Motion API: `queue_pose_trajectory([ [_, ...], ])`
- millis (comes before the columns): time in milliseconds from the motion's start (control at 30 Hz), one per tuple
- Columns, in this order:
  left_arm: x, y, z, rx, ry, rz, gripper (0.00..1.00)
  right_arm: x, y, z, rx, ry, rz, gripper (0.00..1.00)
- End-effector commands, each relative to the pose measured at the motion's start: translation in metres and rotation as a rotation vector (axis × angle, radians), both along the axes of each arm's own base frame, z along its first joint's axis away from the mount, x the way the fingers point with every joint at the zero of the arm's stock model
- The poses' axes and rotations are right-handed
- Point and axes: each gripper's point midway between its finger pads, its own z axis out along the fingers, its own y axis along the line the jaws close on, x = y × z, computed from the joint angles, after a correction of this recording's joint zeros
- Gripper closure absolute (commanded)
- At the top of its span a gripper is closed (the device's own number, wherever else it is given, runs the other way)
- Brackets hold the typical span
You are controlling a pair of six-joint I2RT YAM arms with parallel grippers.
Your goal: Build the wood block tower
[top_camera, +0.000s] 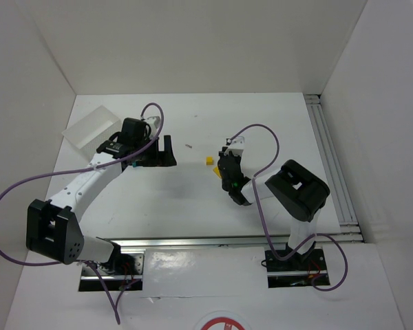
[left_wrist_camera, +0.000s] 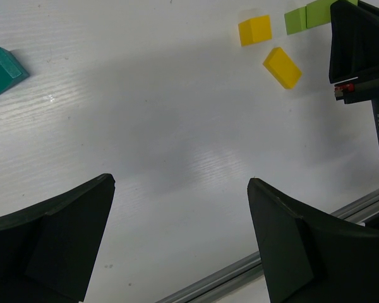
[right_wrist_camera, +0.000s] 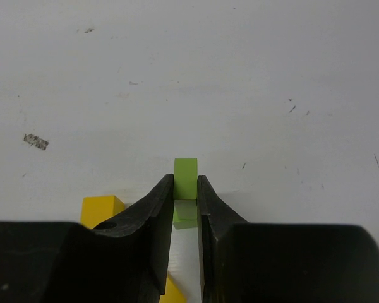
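My right gripper (right_wrist_camera: 186, 181) is shut on a light green block (right_wrist_camera: 186, 167), its fingers against both sides. A second green block (right_wrist_camera: 186, 214) lies next to it, outside the fingers. Two yellow blocks lie to its left, one (right_wrist_camera: 101, 208) beside the left finger, one (right_wrist_camera: 172, 293) under it. In the left wrist view the yellow blocks (left_wrist_camera: 255, 29) (left_wrist_camera: 282, 67) and green blocks (left_wrist_camera: 295, 20) sit by the right gripper (left_wrist_camera: 360, 50); a teal piece (left_wrist_camera: 1, 69) lies far left. My left gripper (left_wrist_camera: 180, 183) is open and empty over bare table. From above, two yellow blocks show beside the right gripper (top_camera: 224, 162).
A white tray (top_camera: 91, 127) stands at the back left behind the left gripper (top_camera: 167, 150). A small grey scrap (top_camera: 188, 145) lies between the grippers. A metal rail (top_camera: 234, 240) runs along the near edge; white walls enclose the table.
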Motion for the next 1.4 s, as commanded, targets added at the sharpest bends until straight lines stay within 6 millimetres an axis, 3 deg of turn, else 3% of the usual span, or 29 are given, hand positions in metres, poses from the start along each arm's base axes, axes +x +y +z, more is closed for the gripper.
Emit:
queue_pose_trajectory([
  [0, 0.0049, 0.0001, 0.0012, 0.004, -0.027, -0.015, 0.00, 0.0024, 0.0010, 0.0124, 0.028, -0.040, -0.029, 0.88],
  [200, 0.0049, 0.0001, 0.0012, 0.004, -0.027, -0.015, 0.00, 0.0039, 0.0039, 0.0097, 0.023, -0.031, -0.020, 0.79],
  [367, 0.0050, 0.0004, 0.0011, 0.009, -0.031, -0.022, 0.00, 0.0039, 0.0055, 0.0095, 0.024, -0.030, -0.011, 0.79],
  [500, 0.0068, -0.0001, 0.0046, 0.006, -0.040, -0.022, 0.00, 0.0039, 0.0055, 0.0095, 0.024, -0.030, -0.011, 0.87],
  [833, 0.0068, -0.0001, 0.0046, 0.006, -0.040, -0.022, 0.00, 0.0038, 0.0071, 0.0092, 0.026, -0.029, -0.002, 0.92],
  [1267, 0.0068, -0.0001, 0.0046, 0.006, -0.040, -0.022, 0.00, 0.0019, 0.0053, 0.0059, 0.011, -0.021, 0.001, 0.92],
  [1367, 0.0061, -0.0015, 0.0050, 0.000, -0.038, -0.028, 0.00, 0.0019, 0.0053, 0.0059, 0.011, -0.021, 0.001, 0.83],
])
